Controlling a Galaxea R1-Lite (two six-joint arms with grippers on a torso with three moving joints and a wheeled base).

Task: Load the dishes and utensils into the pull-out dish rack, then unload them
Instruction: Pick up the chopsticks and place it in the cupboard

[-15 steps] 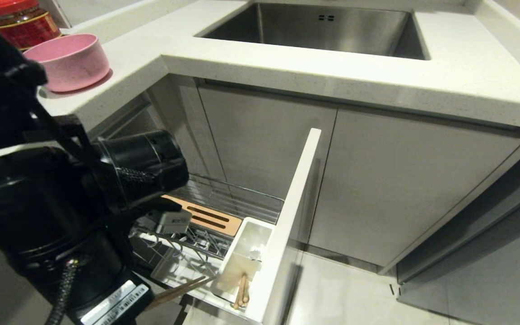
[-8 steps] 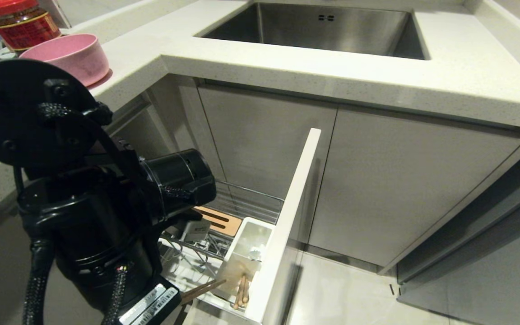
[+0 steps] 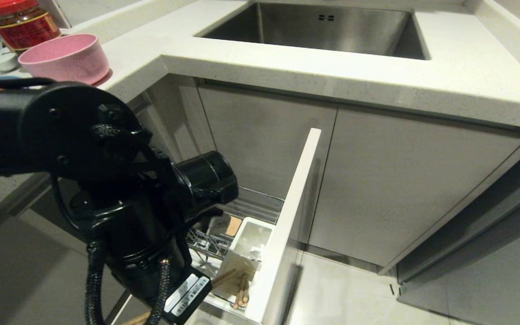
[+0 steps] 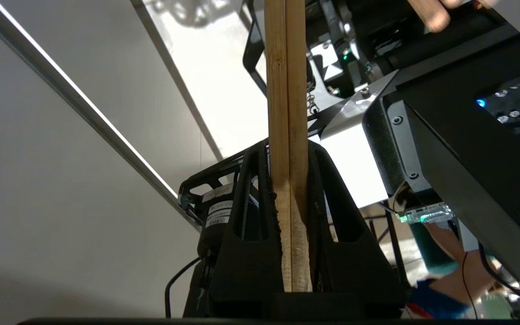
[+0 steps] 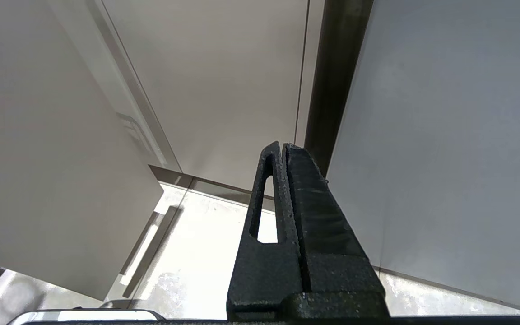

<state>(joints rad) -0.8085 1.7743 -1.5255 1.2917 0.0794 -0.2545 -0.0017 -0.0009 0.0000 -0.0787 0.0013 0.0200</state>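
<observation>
Over the pull-out dish rack [image 3: 260, 205], the left gripper [image 4: 292, 153] clamps the chopsticks [image 4: 287, 99], likely aiming for its white utensil bin [image 3: 248, 243].

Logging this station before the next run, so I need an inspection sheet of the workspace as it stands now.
Surface: pale speckled countertop around a steel sink.
Job's things: pull-out dish rack open; white utensil bin holds chopsticks; pink bowl on the counter.
Clutter: red-lidded jar behind the bowl.
Grippers: left tool shut on a pair of chopsticks; right tool shut, empty, facing cabinet doors.
Cables: black hoses on the left arm.
Surroundings: grey cabinet doors, tiled floor.
</observation>
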